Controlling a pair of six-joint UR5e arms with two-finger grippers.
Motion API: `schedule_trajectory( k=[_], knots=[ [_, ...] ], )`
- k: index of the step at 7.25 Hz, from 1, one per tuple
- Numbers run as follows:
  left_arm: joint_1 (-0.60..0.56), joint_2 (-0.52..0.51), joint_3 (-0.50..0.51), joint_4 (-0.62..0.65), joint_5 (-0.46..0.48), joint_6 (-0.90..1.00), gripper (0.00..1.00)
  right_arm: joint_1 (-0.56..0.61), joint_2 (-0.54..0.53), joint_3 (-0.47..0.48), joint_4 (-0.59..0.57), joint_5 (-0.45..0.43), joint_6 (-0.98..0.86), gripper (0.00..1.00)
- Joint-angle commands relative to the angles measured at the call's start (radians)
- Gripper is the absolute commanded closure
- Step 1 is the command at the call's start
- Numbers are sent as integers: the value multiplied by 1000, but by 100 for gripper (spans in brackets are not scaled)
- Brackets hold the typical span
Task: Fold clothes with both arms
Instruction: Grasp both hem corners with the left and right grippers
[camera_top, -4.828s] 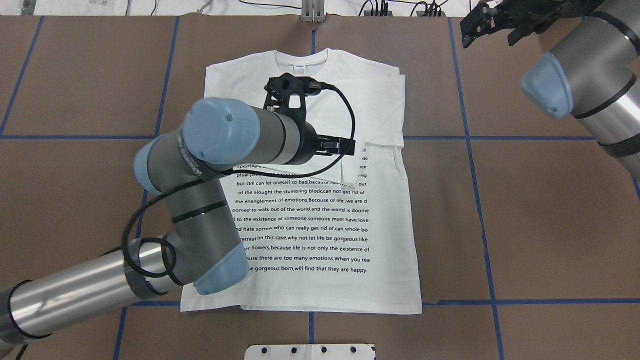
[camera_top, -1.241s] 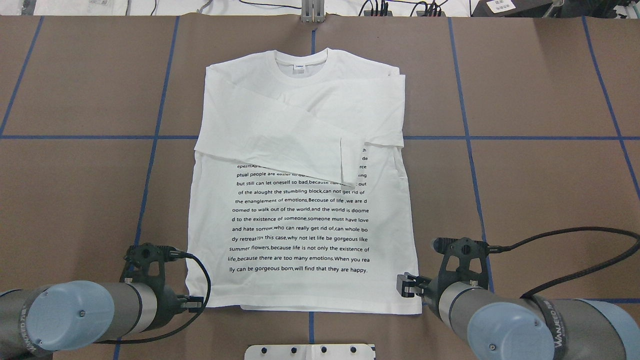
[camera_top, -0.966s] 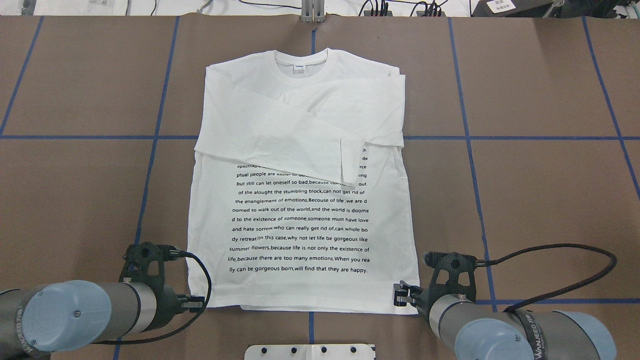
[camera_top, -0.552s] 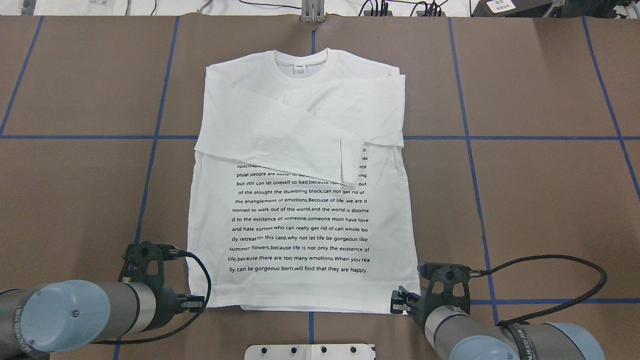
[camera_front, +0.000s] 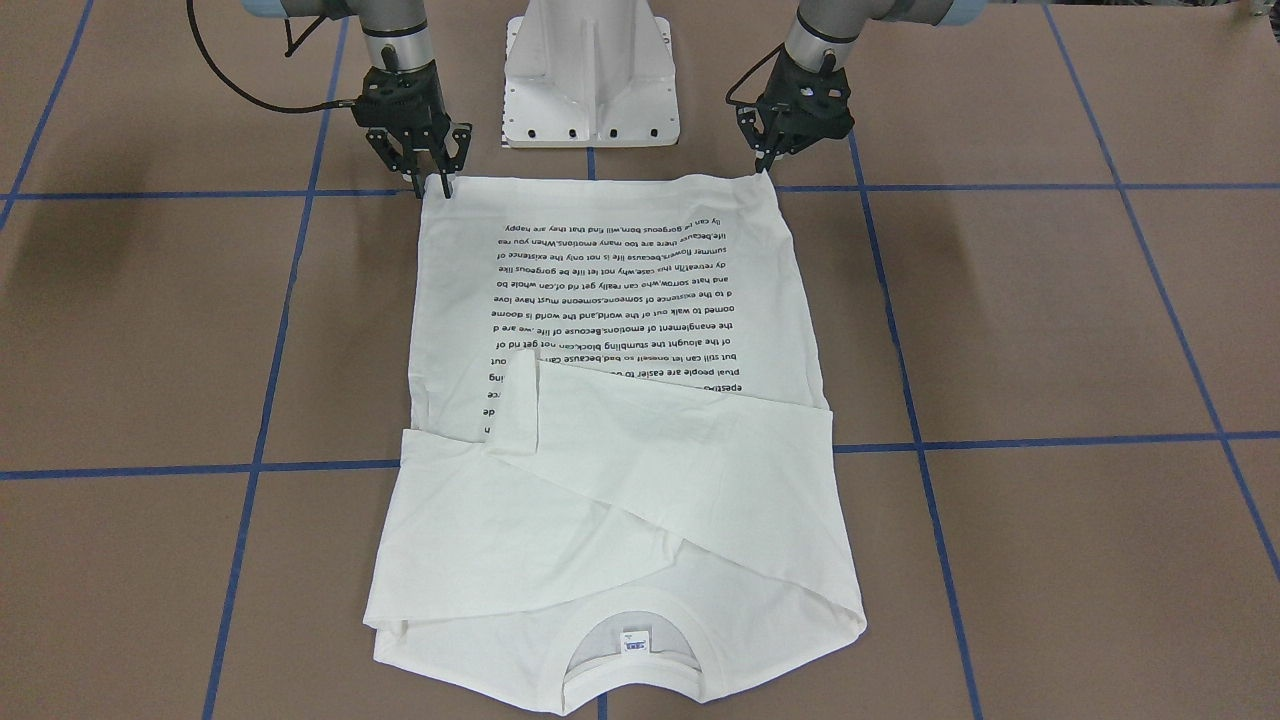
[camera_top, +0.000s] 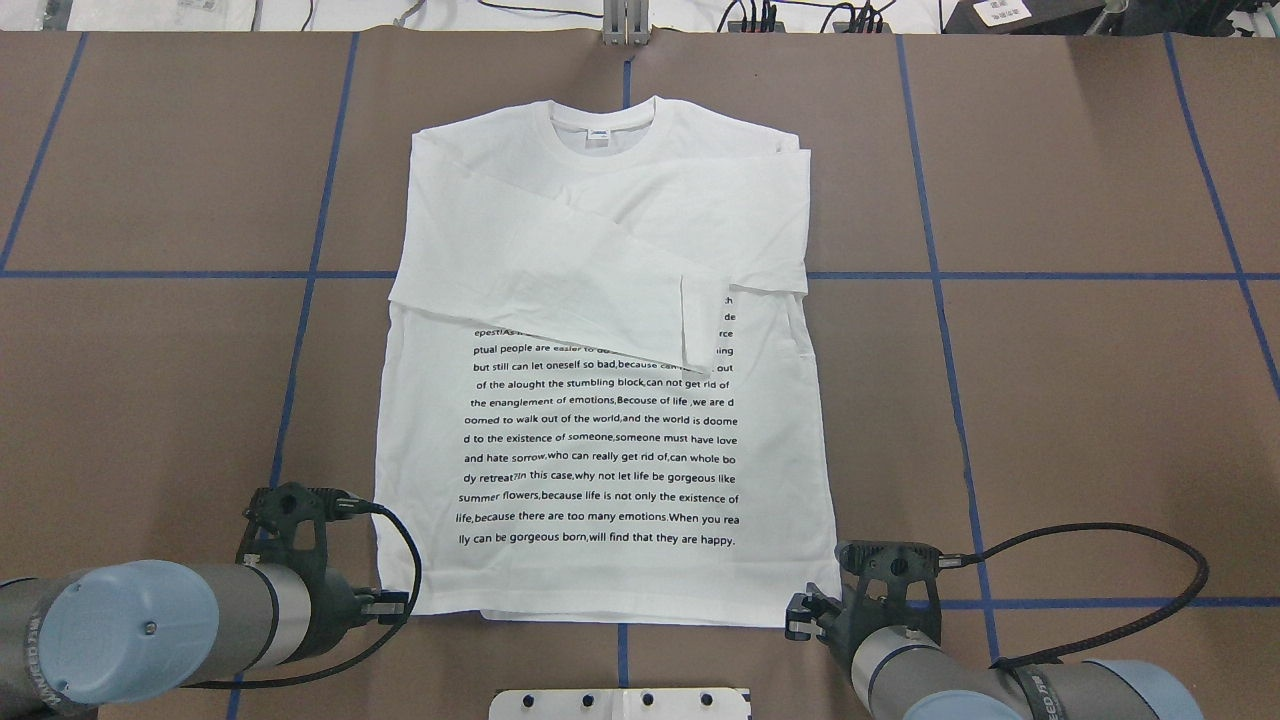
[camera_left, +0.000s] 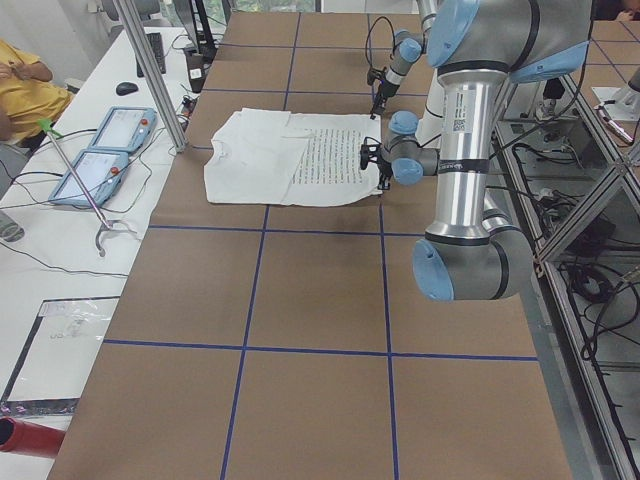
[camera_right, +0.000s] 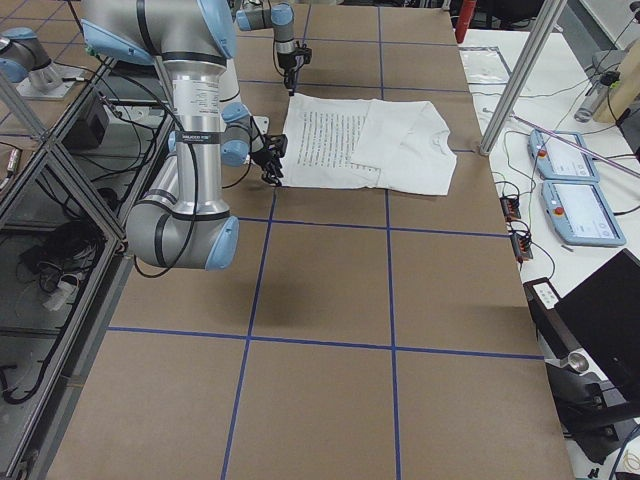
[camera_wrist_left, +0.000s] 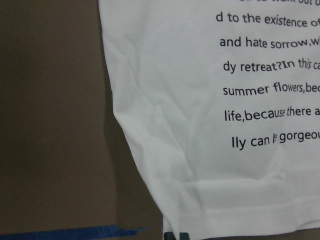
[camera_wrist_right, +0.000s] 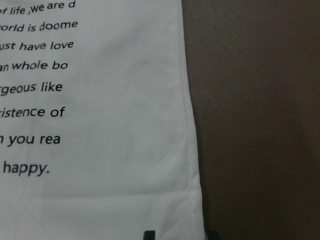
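White T-shirt (camera_top: 600, 450) on table (camera_top: 1100, 400), left hand (camera_front: 766, 165) pinching hem (camera_top: 600, 612), right hand (camera_front: 432, 180) spread

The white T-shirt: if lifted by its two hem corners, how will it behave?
Probably floppy: the white T-shirt lies flat, its folded sleeves draped over the chest. Lifted at the hem corners, where the left gripper and right gripper sit, the middle would likely sag. The cloth looks thin, so light; the loose sleeves may slide off.
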Motion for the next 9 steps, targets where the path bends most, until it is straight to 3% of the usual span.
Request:
schedule_trajectory(
  k=[1, 3, 4, 6, 8, 9],
  knots=[
    [0, 2, -1, 0, 0, 0, 100, -5, -2, 1, -3, -1, -1, 55],
    [0, 0, -3, 0, 1, -3, 100, -17, -1, 1, -20, -5, 1, 56],
    [0, 2, -7, 0, 1, -3, 100, -20, -1, 2, -20, -5, 1, 62],
    [0, 3, -12, 0, 1, -3, 100, -26, 2, 7, -20, -5, 10, 100],
    [-2, 6, -38, 0, 0, -3, 100, -25, 2, 19, -23, -2, 18, 100],
    [-8, 12, -77, 3, -5, 3, 100, -18, -4, 113, -125, 24, 16, 100]
  ],
)
